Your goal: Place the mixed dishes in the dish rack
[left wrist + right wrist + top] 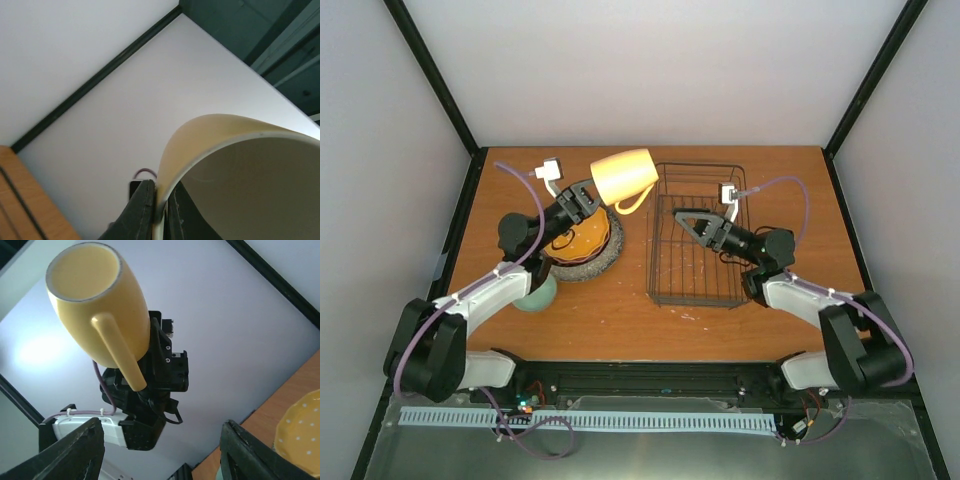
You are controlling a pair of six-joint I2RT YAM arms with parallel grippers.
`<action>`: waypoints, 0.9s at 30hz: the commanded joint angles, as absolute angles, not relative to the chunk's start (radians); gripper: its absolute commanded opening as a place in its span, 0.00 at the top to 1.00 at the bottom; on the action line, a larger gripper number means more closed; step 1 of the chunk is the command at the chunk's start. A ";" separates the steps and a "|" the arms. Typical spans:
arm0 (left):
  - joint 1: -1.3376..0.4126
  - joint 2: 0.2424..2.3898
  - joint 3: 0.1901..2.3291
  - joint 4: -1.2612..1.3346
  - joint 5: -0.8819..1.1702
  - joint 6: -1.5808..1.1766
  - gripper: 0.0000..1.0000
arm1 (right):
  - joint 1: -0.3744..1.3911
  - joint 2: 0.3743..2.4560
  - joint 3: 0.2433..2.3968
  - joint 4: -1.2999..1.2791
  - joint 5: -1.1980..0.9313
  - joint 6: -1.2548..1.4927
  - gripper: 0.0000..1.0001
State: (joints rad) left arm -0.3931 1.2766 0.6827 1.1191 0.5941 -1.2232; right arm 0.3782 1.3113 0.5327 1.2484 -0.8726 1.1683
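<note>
Mug (pixel 624 177) clamped by its rim in left gripper (pixel 590 200), tipped sideways, handle toward right gripper (pixel 686 224). Right gripper spread wide, empty, rack (pixel 665 282) directly beneath it.

The yellow mug (pixel 623 177) looks like smooth glazed ceramic with a soft sheen; the dish rack (pixel 680 272) is thin black wire, seemingly coated metal; the table (pixel 790 190) shows matt orange-brown wood grain; the large grey speckled plate (pixel 598 265) looks stony and matt; the left gripper (pixel 590 200) looks like matt black plastic.

Yellow mug (pixel 623 177), black rack (pixel 651 262), white-dotted orange plate (pixel 300 435), grey plate (pixel 595 263) perhaps speckled, pale green bowl (pixel 538 293).
</note>
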 commanded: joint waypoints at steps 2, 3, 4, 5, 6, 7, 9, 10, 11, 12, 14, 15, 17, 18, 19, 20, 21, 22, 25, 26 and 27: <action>-0.403 1.301 0.691 1.431 0.604 -1.441 0.99 | 0.419 1.418 0.569 1.606 -0.881 1.310 0.39; -0.403 1.300 0.687 1.429 0.602 -1.442 0.99 | 0.432 1.426 0.581 1.592 -0.887 1.296 0.41; -0.403 1.297 0.684 1.425 0.599 -1.442 0.99 | 0.444 1.428 0.593 1.568 -0.893 1.273 0.42; -0.405 1.293 0.682 1.415 0.597 -1.440 0.99 | 0.455 1.427 0.601 1.532 -0.893 1.244 0.43; -0.405 1.288 0.681 1.398 0.596 -1.432 0.99 | 0.464 1.424 0.608 1.492 -0.892 1.216 0.43; -0.406 1.283 0.681 1.378 0.594 -1.422 0.99 | 0.476 1.419 0.615 1.458 -0.891 1.188 0.43; -0.409 1.267 0.682 1.328 0.590 -1.394 0.99 | 0.489 1.413 0.625 1.400 -0.880 1.139 0.42; -0.412 1.259 0.680 1.305 0.586 -1.384 0.99 | 0.496 1.411 0.630 1.375 -0.877 1.121 0.42; -0.413 1.252 0.678 1.290 0.583 -1.373 0.99 | 0.504 1.412 0.639 1.354 -0.875 1.106 0.42; -0.415 1.248 0.675 1.276 0.579 -1.366 1.00 | 0.513 1.414 0.648 1.341 -0.875 1.095 0.42; -0.418 1.232 0.667 1.256 0.564 -1.356 0.99 | 0.528 1.424 0.671 1.317 -0.876 1.079 0.42; -0.420 1.227 0.663 1.253 0.561 -1.353 0.99 | 0.536 1.427 0.681 1.300 -0.877 1.070 0.42; -0.421 1.217 0.661 1.236 0.557 -1.345 0.99 | 0.550 1.434 0.700 1.276 -0.874 1.049 0.43; -0.423 1.213 0.660 1.230 0.557 -1.340 0.99 | 0.555 1.437 0.705 1.270 -0.870 1.042 0.43; -0.424 1.209 0.658 1.223 0.556 -1.339 0.99 | 0.559 1.440 0.710 1.271 -0.868 1.041 0.43; -0.427 1.205 0.655 1.217 0.553 -1.336 0.99 | 0.561 1.444 0.717 1.272 -0.867 1.039 0.45; -0.431 1.202 0.652 1.208 0.551 -1.331 0.99 | 0.564 1.447 0.724 1.271 -0.869 1.039 0.46; -0.437 1.198 0.652 1.200 0.549 -1.328 0.99 | 0.565 1.451 0.735 1.267 -0.874 1.039 0.47; -0.447 1.193 0.643 1.182 0.543 -1.322 0.99 | 0.570 1.468 0.777 1.235 -0.896 1.030 0.47; -0.449 1.195 0.641 1.181 0.541 -1.320 0.99 | 0.572 1.472 0.787 1.228 -0.899 1.027 0.47; -0.451 1.194 0.640 1.180 0.538 -1.319 0.99 | 0.575 1.475 0.797 1.223 -0.903 1.026 0.47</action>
State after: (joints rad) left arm -0.4355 1.2255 0.6331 1.1473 0.5785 -1.3399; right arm 0.5591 1.4567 0.7433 1.2480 -0.8795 1.0599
